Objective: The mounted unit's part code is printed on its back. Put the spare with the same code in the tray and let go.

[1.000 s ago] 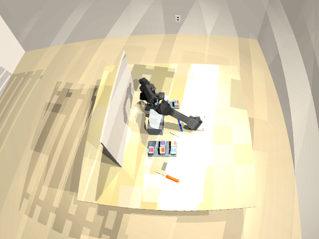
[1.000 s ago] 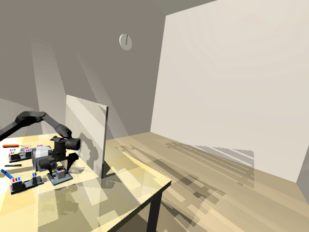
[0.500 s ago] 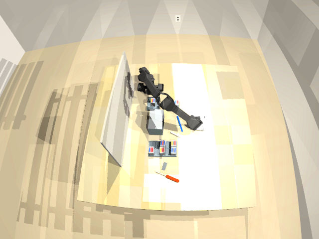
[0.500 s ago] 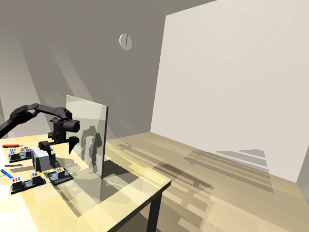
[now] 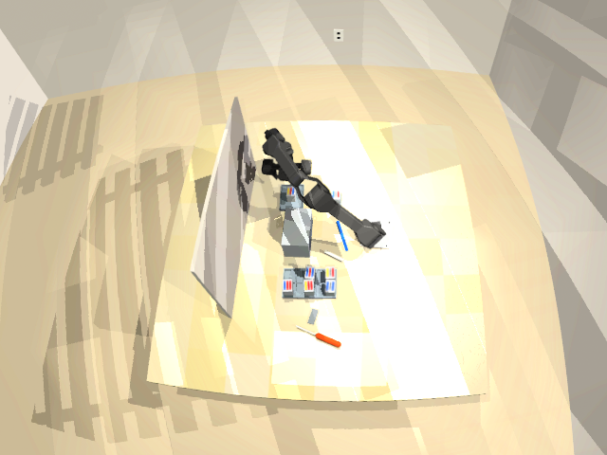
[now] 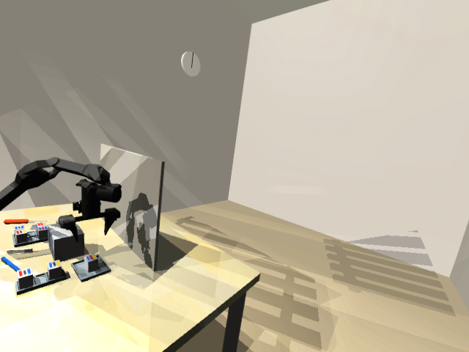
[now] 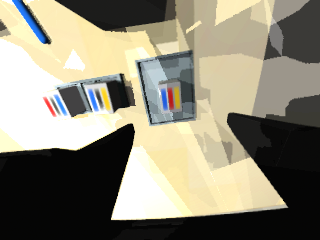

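The gripper (image 6: pixel 90 218) hangs above the desk (image 6: pixel 159 303) with fingers spread wide, pinching nothing. The blue-red-yellow spare (image 7: pixel 170 96) stands upright in the tray (image 7: pixel 150 80). A low or sideways exit could clip and topple it, I judge. Counted in the top view: one tray, one mounted unit (image 5: pixel 297 229), two racks with roughly seven other spares.

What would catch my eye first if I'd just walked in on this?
Probably the black robot arm reaching over the sunlit table, its gripper hanging open above a small grey tray. In that tray stands a little block with blue, red and yellow stripes. Close behind rises a tall upright panel, which carries the arm's dim likeness.
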`<action>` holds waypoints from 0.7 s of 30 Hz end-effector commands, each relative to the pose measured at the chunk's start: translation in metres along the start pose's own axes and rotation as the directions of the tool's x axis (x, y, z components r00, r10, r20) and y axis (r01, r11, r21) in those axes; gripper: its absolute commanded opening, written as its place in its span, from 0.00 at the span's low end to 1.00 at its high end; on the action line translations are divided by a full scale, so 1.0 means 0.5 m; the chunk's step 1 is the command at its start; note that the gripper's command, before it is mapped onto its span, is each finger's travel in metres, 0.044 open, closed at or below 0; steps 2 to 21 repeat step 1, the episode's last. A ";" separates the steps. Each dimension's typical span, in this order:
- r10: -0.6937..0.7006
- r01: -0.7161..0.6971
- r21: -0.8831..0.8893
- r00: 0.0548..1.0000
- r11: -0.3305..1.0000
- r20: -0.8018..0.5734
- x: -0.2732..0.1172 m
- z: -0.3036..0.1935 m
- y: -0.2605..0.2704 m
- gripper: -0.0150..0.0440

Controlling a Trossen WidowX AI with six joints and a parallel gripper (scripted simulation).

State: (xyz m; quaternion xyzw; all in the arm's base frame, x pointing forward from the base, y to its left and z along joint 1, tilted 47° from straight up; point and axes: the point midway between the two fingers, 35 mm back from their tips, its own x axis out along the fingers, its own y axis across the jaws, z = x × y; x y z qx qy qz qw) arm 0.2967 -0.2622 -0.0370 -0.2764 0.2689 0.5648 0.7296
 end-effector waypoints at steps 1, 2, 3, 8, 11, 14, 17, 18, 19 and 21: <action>-0.001 0.001 0.002 1.000 1.000 -0.001 0.000 0.000 0.000 1.00; -0.001 0.001 0.002 1.000 1.000 -0.001 0.000 0.000 0.000 1.00; -0.001 0.001 0.002 1.000 1.000 -0.001 0.000 0.000 0.000 1.00; -0.001 0.001 0.002 1.000 1.000 -0.001 0.000 0.000 0.000 1.00; -0.001 0.001 0.002 1.000 1.000 -0.001 0.000 0.000 0.000 1.00; -0.001 0.001 0.002 1.000 1.000 -0.001 0.000 0.000 0.000 1.00; -0.001 0.001 0.002 1.000 1.000 -0.001 0.000 0.000 0.000 1.00; -0.001 0.001 0.002 1.000 1.000 -0.001 0.000 0.000 0.000 1.00; -0.001 0.001 0.002 1.000 1.000 -0.001 0.000 0.000 0.000 1.00; -0.001 0.001 0.002 1.000 1.000 -0.001 0.000 0.000 0.000 1.00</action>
